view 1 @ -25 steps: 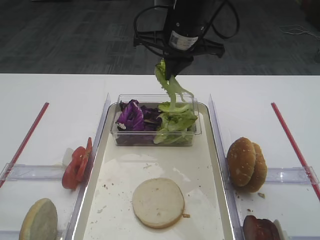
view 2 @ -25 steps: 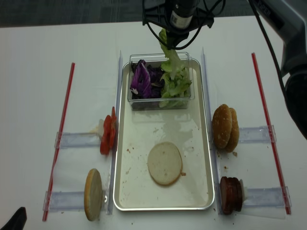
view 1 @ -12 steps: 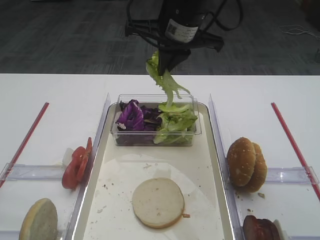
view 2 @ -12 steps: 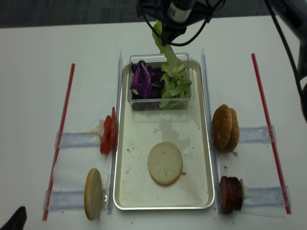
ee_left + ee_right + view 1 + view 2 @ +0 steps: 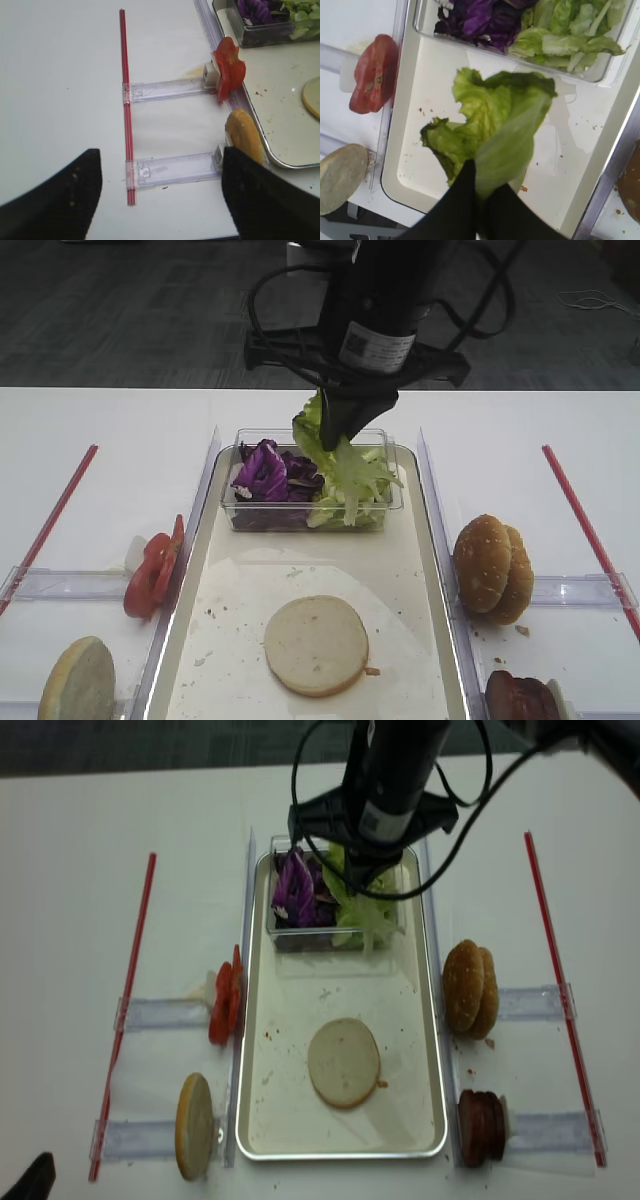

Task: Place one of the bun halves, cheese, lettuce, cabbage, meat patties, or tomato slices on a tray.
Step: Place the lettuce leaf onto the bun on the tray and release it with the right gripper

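My right gripper (image 5: 343,428) (image 5: 480,189) is shut on a light-green lettuce (image 5: 345,462) (image 5: 495,130) leaf. The leaf hangs over the clear tub (image 5: 300,520) at the far end of the cream tray (image 5: 245,575) (image 5: 290,1000). More lettuce (image 5: 565,30) and purple cabbage (image 5: 262,470) (image 5: 295,885) lie in that tub. A pale bun half (image 5: 316,645) (image 5: 344,1061) lies flat on the tray. My left gripper (image 5: 160,200) stands open over the bare table left of the tray, holding nothing. Cheese is out of view.
Tomato slices (image 5: 155,565) (image 5: 229,70) and a bun half (image 5: 78,680) (image 5: 242,135) stand in clear holders left of the tray. Sesame bun halves (image 5: 492,568) and meat patties (image 5: 520,698) stand to its right. Red strips (image 5: 55,515) (image 5: 585,525) mark both sides.
My right gripper has moved up and toward the near side with the lettuce leaf, from above the tub's far rim to over the tub. The left arm has not moved.
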